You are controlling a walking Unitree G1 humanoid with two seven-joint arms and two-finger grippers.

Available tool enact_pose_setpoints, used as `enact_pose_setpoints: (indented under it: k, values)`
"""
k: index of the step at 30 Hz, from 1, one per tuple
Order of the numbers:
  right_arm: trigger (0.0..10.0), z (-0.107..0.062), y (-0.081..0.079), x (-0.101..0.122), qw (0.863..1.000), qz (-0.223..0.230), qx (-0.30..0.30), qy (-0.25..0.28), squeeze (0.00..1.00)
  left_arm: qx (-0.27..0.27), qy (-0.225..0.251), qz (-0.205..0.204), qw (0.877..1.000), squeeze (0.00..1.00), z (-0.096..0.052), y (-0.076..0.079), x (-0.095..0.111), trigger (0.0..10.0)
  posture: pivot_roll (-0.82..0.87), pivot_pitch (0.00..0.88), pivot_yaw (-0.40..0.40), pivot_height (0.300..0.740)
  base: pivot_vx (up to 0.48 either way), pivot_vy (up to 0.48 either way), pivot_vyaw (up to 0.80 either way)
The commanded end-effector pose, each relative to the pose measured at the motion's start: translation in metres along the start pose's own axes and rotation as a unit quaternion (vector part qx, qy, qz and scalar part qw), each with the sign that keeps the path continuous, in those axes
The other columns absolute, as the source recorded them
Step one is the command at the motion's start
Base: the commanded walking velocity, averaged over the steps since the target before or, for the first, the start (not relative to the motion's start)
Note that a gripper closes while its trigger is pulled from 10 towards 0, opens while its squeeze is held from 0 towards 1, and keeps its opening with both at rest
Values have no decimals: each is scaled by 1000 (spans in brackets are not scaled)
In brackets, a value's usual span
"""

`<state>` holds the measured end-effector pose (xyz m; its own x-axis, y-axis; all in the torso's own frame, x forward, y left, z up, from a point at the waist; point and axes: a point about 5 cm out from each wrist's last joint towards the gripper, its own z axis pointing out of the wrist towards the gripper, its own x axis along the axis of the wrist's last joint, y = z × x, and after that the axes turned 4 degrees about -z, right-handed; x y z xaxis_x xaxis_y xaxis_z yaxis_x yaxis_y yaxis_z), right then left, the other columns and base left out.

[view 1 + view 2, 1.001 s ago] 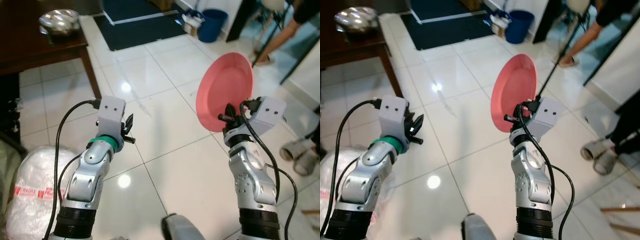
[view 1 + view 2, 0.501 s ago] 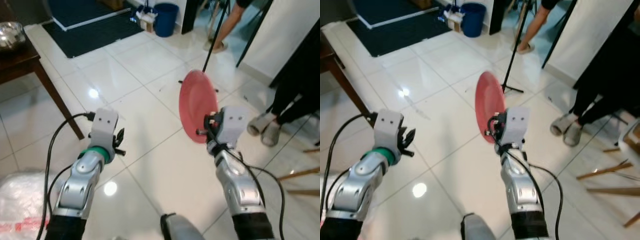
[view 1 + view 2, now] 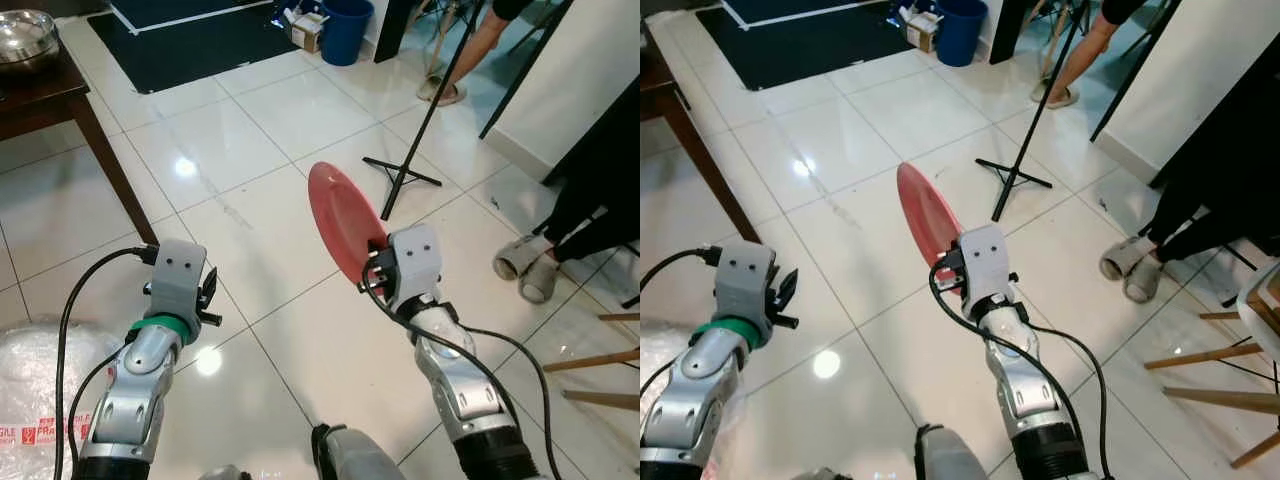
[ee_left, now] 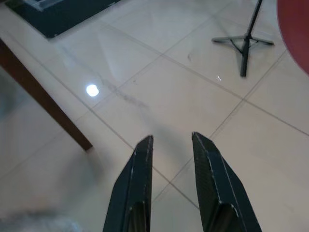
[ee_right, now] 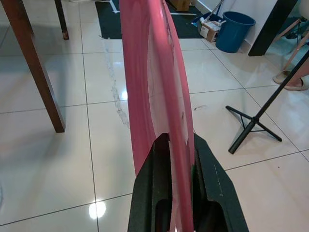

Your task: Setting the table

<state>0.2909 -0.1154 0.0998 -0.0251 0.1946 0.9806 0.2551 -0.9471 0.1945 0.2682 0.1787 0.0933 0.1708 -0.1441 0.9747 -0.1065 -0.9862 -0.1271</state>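
Observation:
A pink plate (image 3: pixel 343 229) stands on edge in the air above the tiled floor, seen nearly edge-on. My right gripper (image 3: pixel 377 266) is shut on the plate's lower rim; in the right wrist view the plate (image 5: pixel 157 82) rises between the two black fingers (image 5: pixel 154 193). My left gripper (image 3: pixel 211 296) is raised at the left with nothing in it. In the left wrist view its fingers (image 4: pixel 142 179) stand a little apart over bare tile, open.
A dark wooden table (image 3: pixel 50 95) with a steel bowl (image 3: pixel 25 35) stands at the far left. A black stand (image 3: pixel 415 150) rests on the floor beyond the plate. A person's slippered feet (image 3: pixel 525 270) are at the right, a blue bin (image 3: pixel 348 15) far back, a wrapped bundle (image 3: pixel 35 385) near left.
The camera has swung, shifting the whole scene. The plate has turned from facing me to nearly edge-on, still held by the right gripper. The left gripper stays raised and empty.

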Motion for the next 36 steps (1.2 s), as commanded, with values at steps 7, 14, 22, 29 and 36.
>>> enact_pose_setpoints:
  k: [7,14,22,29,36]
  values:
    - [10000,-20,8,-49,996,-39,21,-79,0,-27,1,79,997,0,-8,18,-32,10000,-124,0,-12,740,0,0,0]
    - [10000,-27,16,-58,995,-39,7,-91,0,-37,-16,75,996,0,-10,26,-46,10000,-134,0,-4,740,0,0,0]
    - [10000,-29,12,-65,995,-32,6,-94,0,-41,-16,85,995,0,-9,28,-55,10000,-134,0,4,740,0,0,0]
    - [10000,-29,13,-67,995,-33,4,-93,0,-42,-12,92,995,0,-9,27,-57,10000,-136,0,7,740,81,0,0]
    - [10000,-29,14,-68,995,-34,2,-90,0,-37,-1,103,994,0,-7,26,-59,10000,-139,0,7,740,373,0,0]
